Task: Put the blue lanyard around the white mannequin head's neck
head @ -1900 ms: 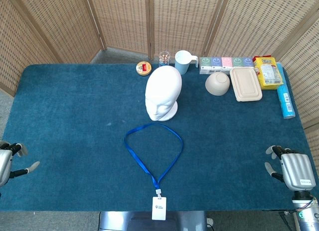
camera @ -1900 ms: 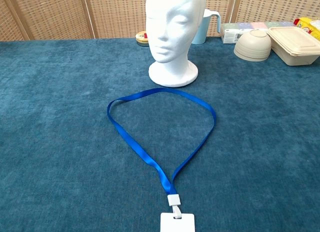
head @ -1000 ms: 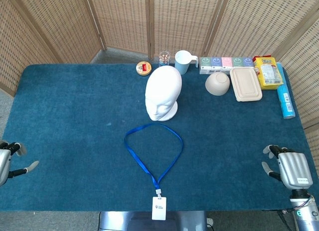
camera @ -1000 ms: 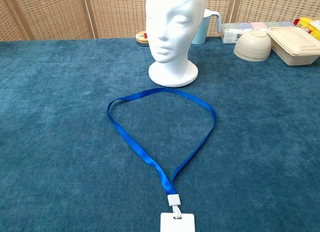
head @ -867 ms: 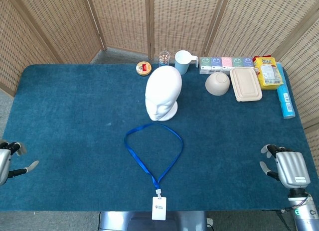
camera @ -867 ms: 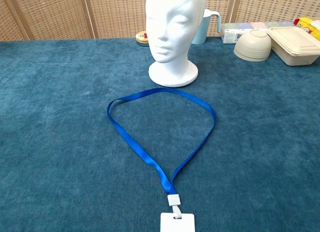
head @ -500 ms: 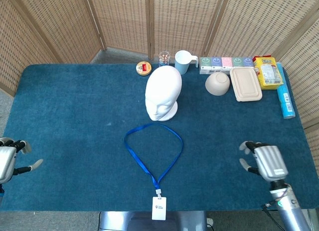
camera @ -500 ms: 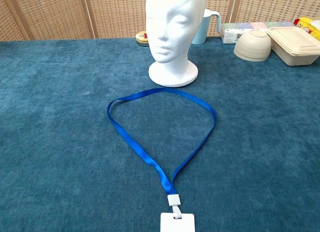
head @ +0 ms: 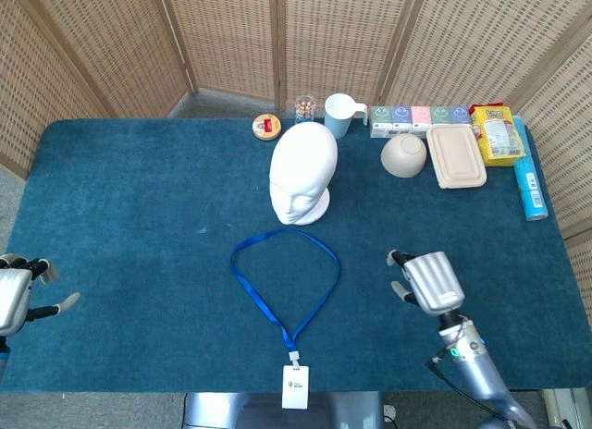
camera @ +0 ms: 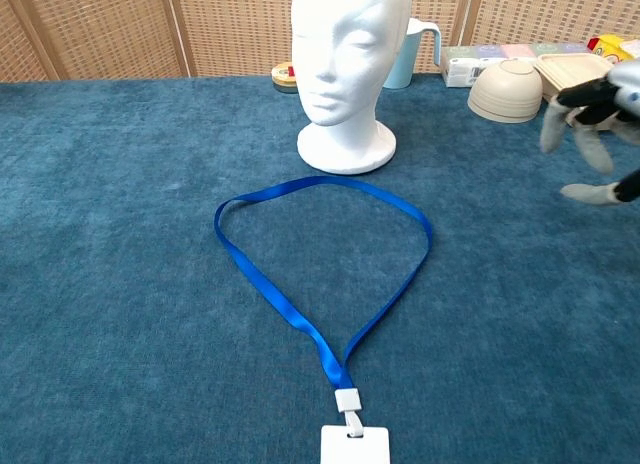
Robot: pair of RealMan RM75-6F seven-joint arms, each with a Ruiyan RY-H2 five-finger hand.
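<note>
Head view: both robot hands empty, fingers apart; blue lanyard's badge print unreadable

Blue table seen from above, a white mannequin head standing behind a blue lanyard laid out flat.

The lanyard forms an open loop on the blue cloth, just in front of the mannequin head's base and not touching it; its strap runs toward the near edge and ends in a white badge. The right hand hovers over the cloth to the right of the loop, well apart from it, fingers spread and holding nothing. The left hand sits at the far left edge, fingers apart, also empty. Along the back edge stand a small round tin, a jar, a pale blue mug, a row of small boxes, a bowl, a lidded beige container, a yellow packet and a blue tube. Woven screens stand behind the table.
</note>
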